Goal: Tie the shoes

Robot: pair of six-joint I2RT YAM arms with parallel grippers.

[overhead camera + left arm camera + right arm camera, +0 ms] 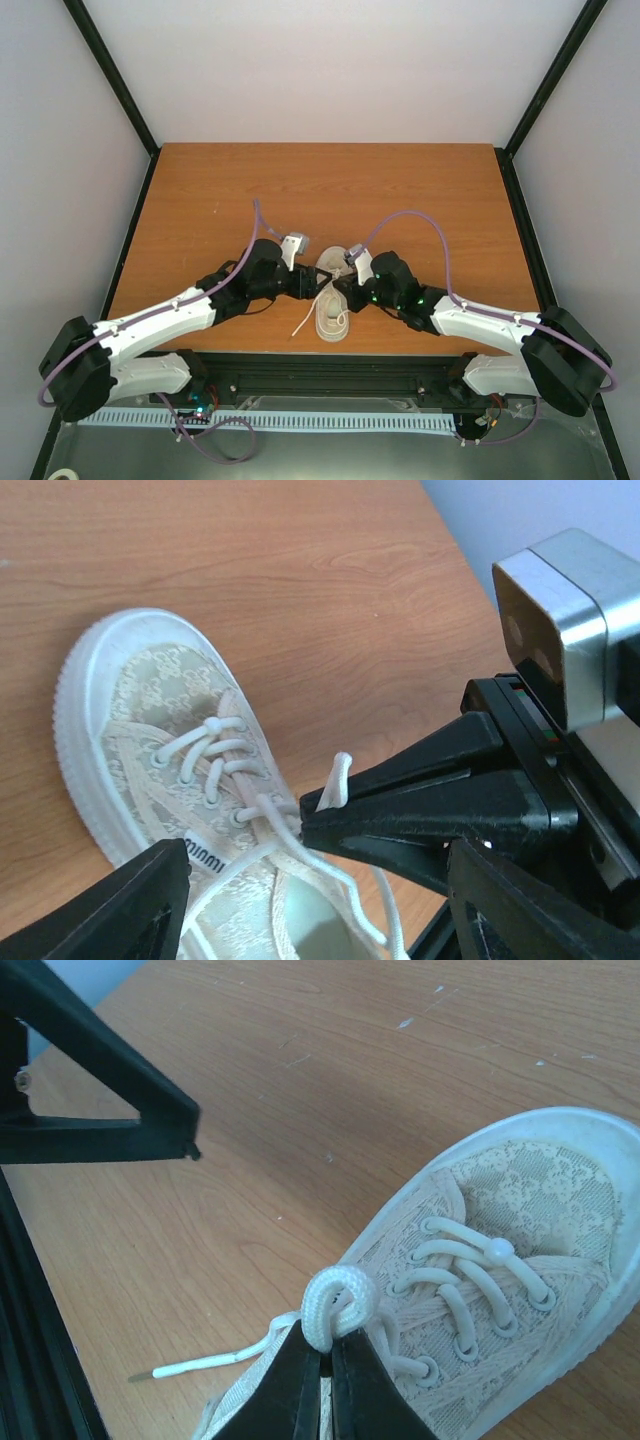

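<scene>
Right claw (326, 1352) pinching one lace loop (335, 1302), left claw (315, 875) spread, one sneaker (150, 710)

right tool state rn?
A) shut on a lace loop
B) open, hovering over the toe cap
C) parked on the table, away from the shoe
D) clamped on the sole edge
A: in the right wrist view the right tool has its jaws pressed together on a loop of white lace over the sneaker, by its lacing. The left wrist view shows the same pinch.
</scene>
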